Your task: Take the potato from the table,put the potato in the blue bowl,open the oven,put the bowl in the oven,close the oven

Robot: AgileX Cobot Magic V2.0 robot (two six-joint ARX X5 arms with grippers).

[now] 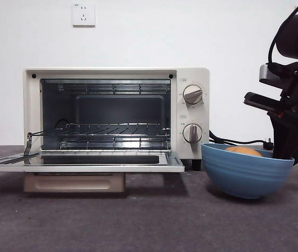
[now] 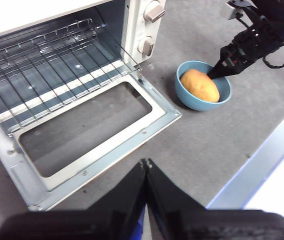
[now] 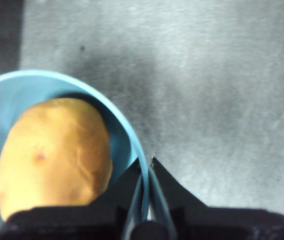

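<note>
Two jaws of our right gripper (image 3: 147, 165) pinch blue bowl (image 3: 132, 140) rim, one inside, one outside. Potato (image 3: 54, 155) inside bowl, just beside inner jaw. Bowl on table (image 1: 154, 220) beside open oven (image 1: 116, 118). Our left gripper (image 2: 146, 162) closed, empty.

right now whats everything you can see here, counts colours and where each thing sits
oven: one, cream-white, on the table, door folded down flat, wire rack inside
knobs: two, beige, stacked on the oven's panel
blue bowl: one, blue, on the table beside the oven's knob end
potato: one, tan-orange, lying inside the bowl
table: one, dark grey, under everything
wall socket: one, white, on the wall above the oven
cord: one, black, behind the bowl
right gripper: one, black, jaws closed on the bowl's rim
left gripper: one, black, jaws together, holding nothing, hanging above the table in front of the open door
</note>
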